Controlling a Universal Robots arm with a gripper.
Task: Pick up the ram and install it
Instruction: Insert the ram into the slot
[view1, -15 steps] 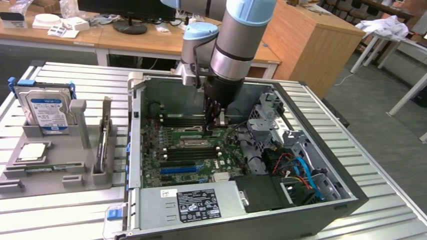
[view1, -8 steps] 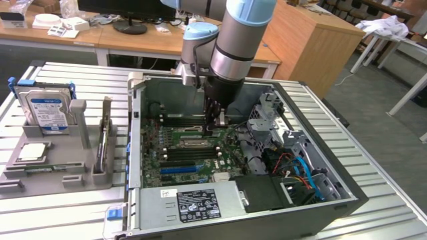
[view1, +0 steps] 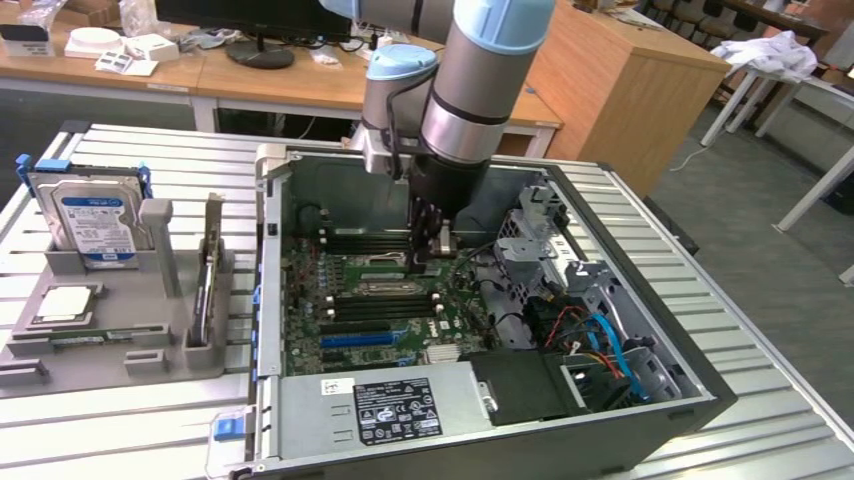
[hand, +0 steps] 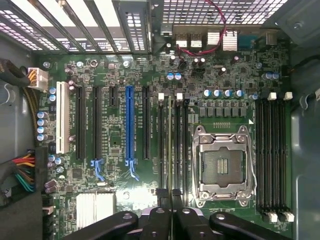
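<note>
Jaws clamped on ram (hand: 172, 145) (edge-on) | at mobo slots (hand: 163, 150) by CPU socket (hand: 223, 167) | case (view1: 587, 440) open-topped

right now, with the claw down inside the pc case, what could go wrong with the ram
1. The claw grips the ram edge-on over closely packed memory slots. A slight offset could press it onto a slot wall or into the neighbouring slot.
2. The open CPU socket sits right beside those slots. A slip sideways could strike its exposed contacts.
</note>
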